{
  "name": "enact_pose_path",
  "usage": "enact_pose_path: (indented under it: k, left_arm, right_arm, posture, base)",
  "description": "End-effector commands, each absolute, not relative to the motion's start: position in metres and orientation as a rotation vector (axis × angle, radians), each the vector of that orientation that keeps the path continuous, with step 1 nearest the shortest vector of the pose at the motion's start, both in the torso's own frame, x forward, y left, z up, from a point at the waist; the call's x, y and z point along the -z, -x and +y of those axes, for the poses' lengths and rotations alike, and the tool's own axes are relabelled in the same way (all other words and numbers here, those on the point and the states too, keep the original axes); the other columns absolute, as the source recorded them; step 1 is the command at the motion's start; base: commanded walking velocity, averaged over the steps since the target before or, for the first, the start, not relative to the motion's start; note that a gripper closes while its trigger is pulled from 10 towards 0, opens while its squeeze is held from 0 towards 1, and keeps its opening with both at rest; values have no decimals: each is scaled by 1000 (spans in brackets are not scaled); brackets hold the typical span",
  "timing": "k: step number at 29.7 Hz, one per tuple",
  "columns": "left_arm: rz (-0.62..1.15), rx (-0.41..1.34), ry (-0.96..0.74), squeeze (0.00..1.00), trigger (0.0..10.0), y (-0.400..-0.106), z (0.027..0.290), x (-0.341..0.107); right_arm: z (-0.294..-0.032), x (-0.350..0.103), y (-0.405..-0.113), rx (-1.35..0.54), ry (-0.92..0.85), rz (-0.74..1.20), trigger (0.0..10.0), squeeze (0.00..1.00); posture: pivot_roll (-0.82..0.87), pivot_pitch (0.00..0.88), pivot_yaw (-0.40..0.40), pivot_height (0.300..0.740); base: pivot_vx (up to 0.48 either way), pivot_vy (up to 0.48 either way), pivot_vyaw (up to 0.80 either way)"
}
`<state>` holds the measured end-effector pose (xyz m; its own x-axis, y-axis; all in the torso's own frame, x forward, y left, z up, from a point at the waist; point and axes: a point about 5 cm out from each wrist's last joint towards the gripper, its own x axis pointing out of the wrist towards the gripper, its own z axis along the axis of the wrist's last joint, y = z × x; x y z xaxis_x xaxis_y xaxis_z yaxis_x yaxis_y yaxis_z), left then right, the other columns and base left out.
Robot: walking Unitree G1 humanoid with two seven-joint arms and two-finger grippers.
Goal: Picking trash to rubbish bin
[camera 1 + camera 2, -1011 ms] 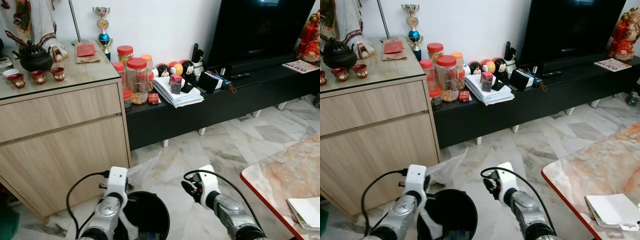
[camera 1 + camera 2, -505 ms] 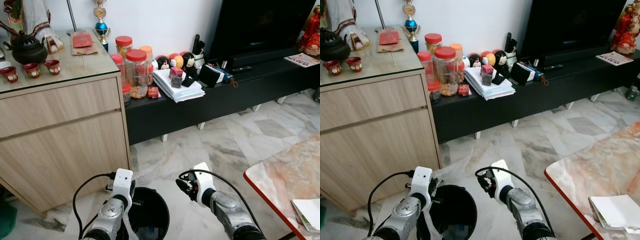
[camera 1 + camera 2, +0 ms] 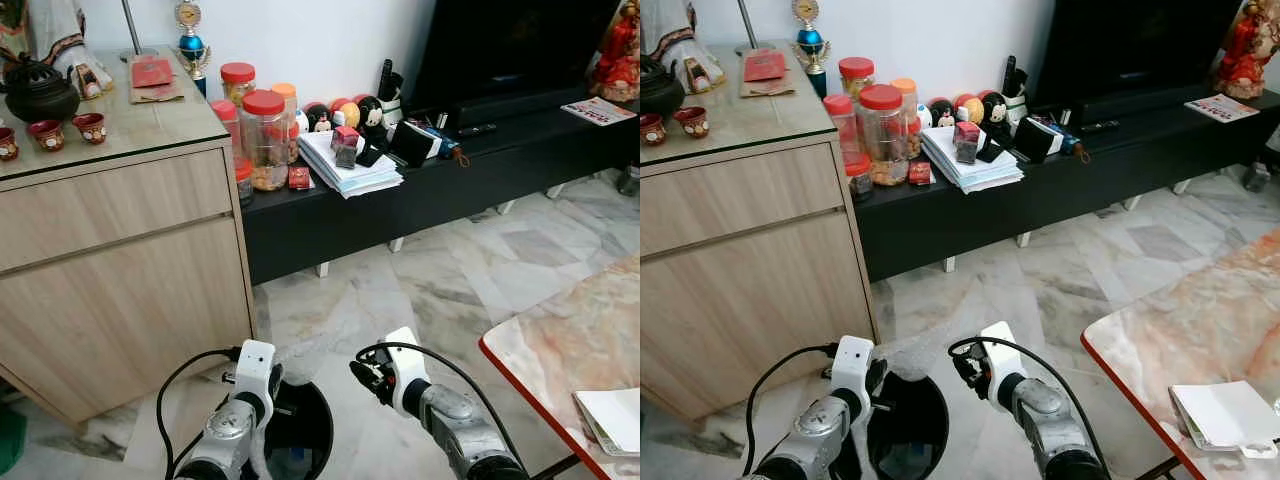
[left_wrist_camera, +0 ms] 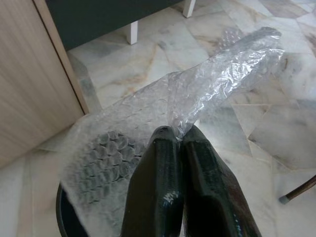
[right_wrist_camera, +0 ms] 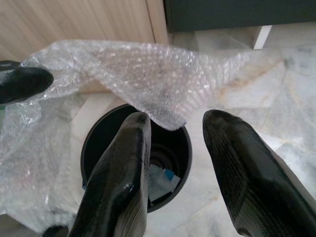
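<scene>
Two left fingers (image 4: 168, 187) pinch clear, crinkled bubble wrap (image 4: 197, 94) above the black bin (image 5: 168, 148); right fingers (image 5: 232, 168) apart.

Clear bubble wrap (image 4: 197, 94) dotted with round cells; black bin (image 5: 168, 163) holding scraps of blue and white; black-fingered left pincer (image 4: 180, 143) and right pincer (image 5: 173, 148). Grey-veined pale marble floor (image 3: 450, 270); light wood-grain cabinet (image 3: 120, 260); red-lidded jars (image 3: 265, 135) on black shelf (image 3: 440, 180).
</scene>
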<state>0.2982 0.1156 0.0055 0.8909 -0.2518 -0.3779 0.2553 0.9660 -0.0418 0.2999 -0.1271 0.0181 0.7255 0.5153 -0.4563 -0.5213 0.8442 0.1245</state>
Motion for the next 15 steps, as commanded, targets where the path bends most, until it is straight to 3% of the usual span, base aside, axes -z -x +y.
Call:
enact_pose_path:
  k: [1, 2, 3, 4, 12, 13, 14, 15]
  left_arm:
    - [424, 270, 0, 180, 10000, -293, 115, 0]
    - [424, 270, 0, 180, 10000, -293, 115, 0]
    - [424, 271, 1, 737, 10000, -293, 116, 1]
    - [425, 272, 4, 1000, 10000, -293, 116, 1]
    - [426, 279, 5, 1000, 10000, -293, 116, 0]
    - [427, 277, 4, 451, 10000, -293, 116, 0]
    - [427, 275, 4, 451, 10000, -293, 117, 0]
    - [429, 273, 4, 0, 10000, -293, 117, 1]
  right_arm:
    - [-128, -18, -299, -569, 12, 503, 10000, 0]
    - [-128, -18, -299, -569, 12, 503, 10000, 0]
    - [-128, -18, -299, -568, 12, 503, 10000, 0]
    - [-129, -18, -299, -566, 12, 505, 10000, 0]
    - [-128, -19, -299, -562, 11, 504, 10000, 0]
    - [-128, -19, -299, -561, 11, 504, 10000, 0]
    - [-128, -19, -300, -560, 11, 504, 10000, 0]
    - [-128, -19, -300, -559, 12, 505, 10000, 0]
  posture:
    - [-89, 117, -79, 740]
    - [-89, 117, -79, 740]
    - [-89, 117, -79, 740]
    - [-88, 118, -77, 740]
    - [-87, 116, -75, 740]
    - [-85, 115, -74, 740]
    - [-85, 115, -74, 740]
    - [-85, 116, -73, 740]
  base:
    - [0, 0, 0]
    - [0, 0, 0]
    - [0, 0, 0]
    - [0, 0, 0]
    - [0, 0, 0]
    - [0, 0, 0]
    - [0, 0, 0]
    - [0, 0, 0]
